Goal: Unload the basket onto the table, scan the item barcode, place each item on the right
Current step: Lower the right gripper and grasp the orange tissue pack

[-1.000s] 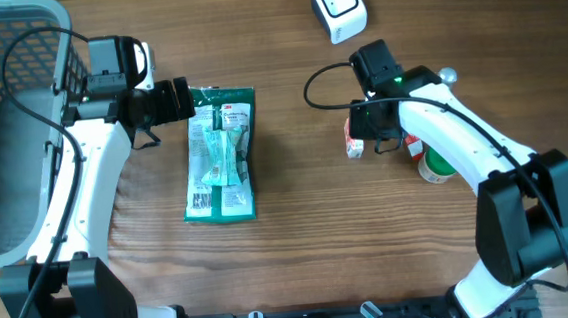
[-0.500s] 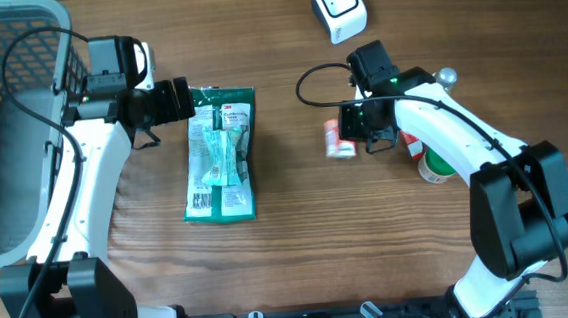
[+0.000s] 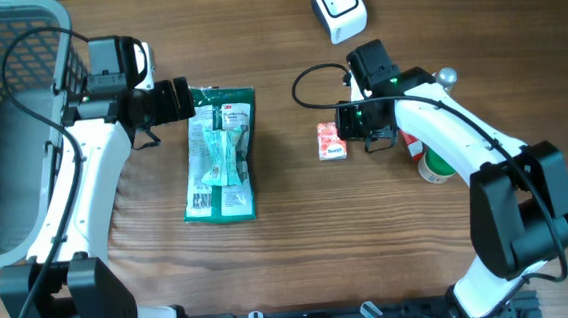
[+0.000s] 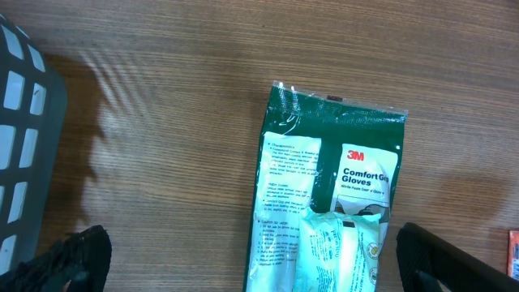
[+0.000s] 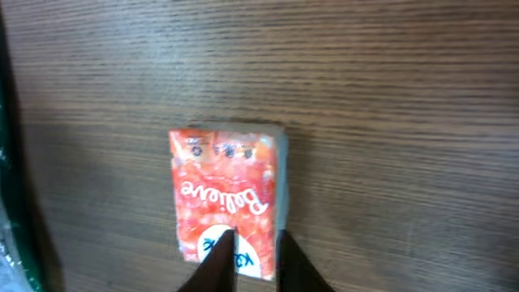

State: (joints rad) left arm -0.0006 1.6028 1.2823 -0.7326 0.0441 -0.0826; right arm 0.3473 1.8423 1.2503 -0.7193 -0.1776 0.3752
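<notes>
As judged from the lay of things, entered the step as handling of the packet (image 3: 332, 141) ahead of scanning, with nothing yet shown to the scanner (image 3: 339, 7).

Found the packet flat on the surface (image 3: 291, 259), red-orange printed face up. Placed it between the gloves pack (image 3: 220, 153) and the right arm, well apart from the scanner at the far edge. Saw no barcode on the upturned face.

Noted the right fingers (image 5: 217, 272) narrowly parted over the packet's near edge. Could not tell whether pinching that edge or just clear of it.

Noted the left fingers (image 4: 73, 259) spread wide and empty, hovering over the top end of the gloves pack, near the basket (image 3: 23, 9).

Judged the next move to call for:
- a sure hold on the packet;
- a lift off the surface;
- a carry toward the scanner, with the barcode side turned to its window.

Guessed the barcode side to be underneath, so allowed for a flip or tilt on the way.

Counted as follows:
- packet, one;
- gloves pack, one;
- scanner, one;
- basket, one;
- arms, two;
- green-and-white container (image 3: 435, 168), one, partly hidden under the right arm, with something red against it, not identified.
</notes>
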